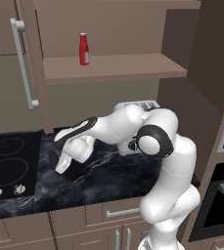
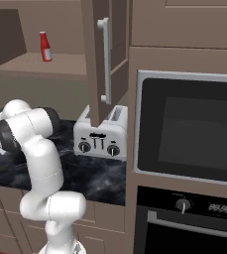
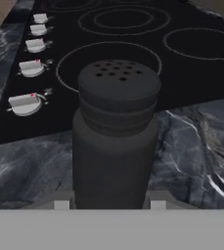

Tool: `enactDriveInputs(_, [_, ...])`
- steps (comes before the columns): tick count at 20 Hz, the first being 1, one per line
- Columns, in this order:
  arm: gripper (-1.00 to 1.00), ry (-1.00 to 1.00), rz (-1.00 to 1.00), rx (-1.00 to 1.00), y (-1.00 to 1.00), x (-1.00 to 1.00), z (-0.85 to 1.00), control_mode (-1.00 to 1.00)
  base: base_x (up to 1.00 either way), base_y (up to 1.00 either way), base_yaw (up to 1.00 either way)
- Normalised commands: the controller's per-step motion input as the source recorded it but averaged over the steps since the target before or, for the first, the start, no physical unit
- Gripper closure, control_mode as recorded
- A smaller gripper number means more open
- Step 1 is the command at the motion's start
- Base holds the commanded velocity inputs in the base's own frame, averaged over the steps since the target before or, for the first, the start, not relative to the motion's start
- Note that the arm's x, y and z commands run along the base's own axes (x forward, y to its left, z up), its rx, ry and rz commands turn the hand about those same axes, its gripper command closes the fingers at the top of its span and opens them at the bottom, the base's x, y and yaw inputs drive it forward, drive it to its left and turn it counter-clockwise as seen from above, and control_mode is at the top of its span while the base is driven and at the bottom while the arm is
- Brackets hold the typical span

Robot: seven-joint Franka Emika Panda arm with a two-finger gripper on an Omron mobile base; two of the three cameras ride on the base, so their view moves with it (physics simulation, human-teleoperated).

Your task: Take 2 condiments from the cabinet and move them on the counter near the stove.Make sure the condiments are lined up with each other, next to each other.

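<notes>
Black marble-look counter [image 3: 191,146] lies under the gripper [image 3: 109,205], whose two finger tips are seen on either side of one dark shaker [image 3: 116,136], closed on its base. The shaker is held upright just above or on the counter, which cannot be told, close to the edge of the stove [image 3: 133,44]. Five silver knobs [image 3: 26,103] are counted along the stove's side in the hand view. One red bottle [image 1: 84,49] is left standing upright on the shelf of the open cabinet [image 1: 118,66]. One silver toaster [image 2: 102,134] is set on the counter behind the arm.
</notes>
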Motion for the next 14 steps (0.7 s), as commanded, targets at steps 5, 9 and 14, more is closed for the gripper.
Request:
enactDriveInputs(5, [1.0, 0.0, 0.0, 0.0, 0.13, 0.1, -0.1, -1.0, 0.0, 0.0, 0.0])
enactDriveInputs(9, [1.0, 0.0, 0.0, 0.0, 0.18, 0.11, -0.08, -1.0, 0.0, 0.0, 0.0])
enactDriveInputs(14, [1.0, 0.0, 0.0, 0.0, 0.15, 0.16, -0.07, -1.0, 0.0, 0.0, 0.0])
